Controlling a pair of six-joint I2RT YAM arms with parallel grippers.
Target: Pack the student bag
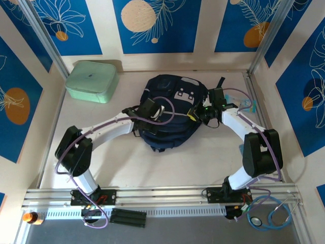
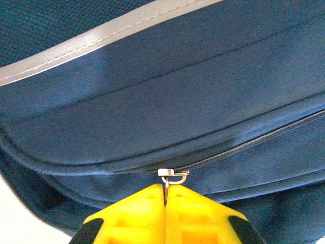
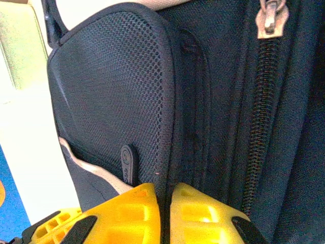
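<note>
The left gripper (image 2: pixel 166 192) is clenching its yellow fingers (image 2: pixel 137 216) tight on the flat metal zipper pull (image 2: pixel 166 186), which is standing upright between them. The silver slider (image 2: pixel 173 174) is sitting just beyond the fingertips, on a zip line that is curving away to both sides across the student bag (image 2: pixel 167 101). Farther ahead of this gripper, a grey stripe (image 2: pixel 101 36) is running across the navy fabric.

The right gripper (image 3: pixel 165 195) is also pressing its fingers together, pinching the dark piped seam at the edge of the bag's mesh pocket (image 3: pixel 111 91). A small black tab (image 3: pixel 128 163) is lying on the mesh just ahead and to the left of its fingertips. To the gripper's right a toothed zip (image 3: pixel 260 127) is running away from it, with a pale metal puller (image 3: pixel 271 20) hanging at the far end.

From above, the bag is lying on the table (image 1: pixel 167 162) between the two grippers, which are meeting it from either side. Its white patches (image 1: pixel 184 94) are facing up just beyond them. A mint-green case (image 1: pixel 91 80) is sitting well beyond the left gripper, off to its left and apart from the bag.
</note>
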